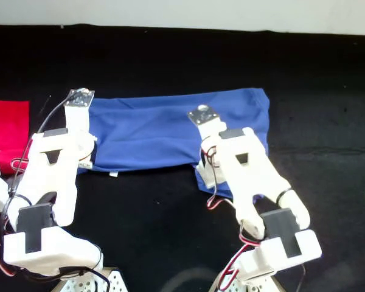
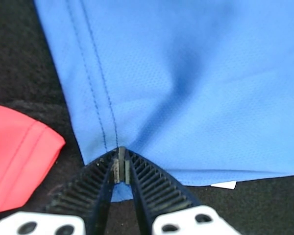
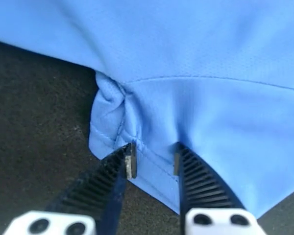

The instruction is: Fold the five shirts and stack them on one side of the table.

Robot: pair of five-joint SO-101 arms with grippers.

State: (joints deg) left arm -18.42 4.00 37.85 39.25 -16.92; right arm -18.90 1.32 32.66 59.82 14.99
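Left gripper (image 2: 120, 169) clamped on hemmed corner of blue mesh-fabric shirt (image 1: 164, 131); right gripper (image 3: 152, 164), spread apart, straddles its sleeve edge; red cloth (image 1: 7, 131) cut off at view's edge.

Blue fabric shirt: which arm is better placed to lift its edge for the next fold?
Left, probably. The left gripper is shut on a hem corner of the blue fabric shirt; the right gripper is open, straddling the sleeve hem.

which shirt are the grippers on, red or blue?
The blue shirt, spread across mid-table: the left gripper is shut on its hemmed corner, and the right gripper is open over its lower edge. The red shirt lies apart, untouched.
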